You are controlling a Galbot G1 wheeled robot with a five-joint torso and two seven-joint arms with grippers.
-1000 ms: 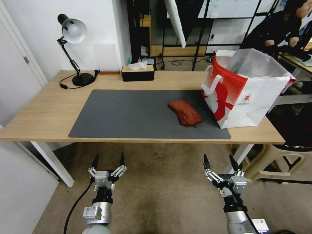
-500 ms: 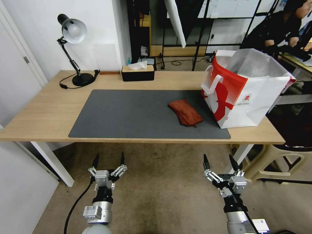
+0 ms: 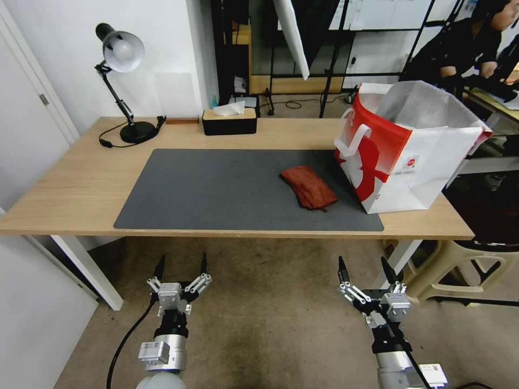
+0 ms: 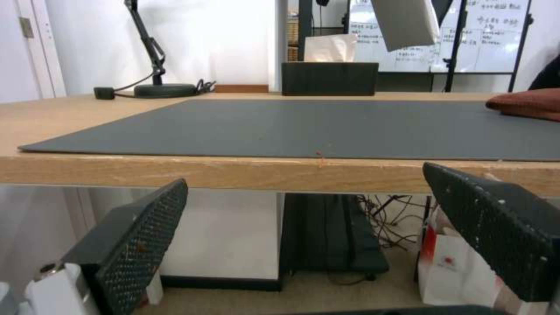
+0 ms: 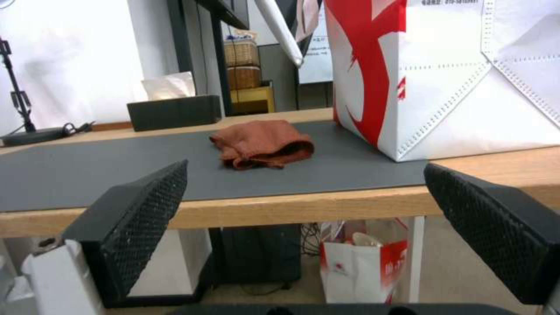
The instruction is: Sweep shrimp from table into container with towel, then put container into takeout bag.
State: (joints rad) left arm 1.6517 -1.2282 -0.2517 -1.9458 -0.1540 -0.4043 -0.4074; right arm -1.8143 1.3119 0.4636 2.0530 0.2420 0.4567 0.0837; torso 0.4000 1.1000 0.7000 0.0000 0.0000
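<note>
Two grippers, left (image 3: 181, 266) and right (image 3: 363, 270), both spread wide and empty, below the table (image 3: 70, 183) edge; towel (image 3: 308, 187) on mat beside bag (image 3: 411, 162), long axis diagonal, up and ahead of the nearer right gripper.

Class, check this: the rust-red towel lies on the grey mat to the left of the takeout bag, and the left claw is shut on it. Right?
Wrong: the head view shows the left claw open below the table edge, off the towel. Mat and takeout bag are right.
</note>
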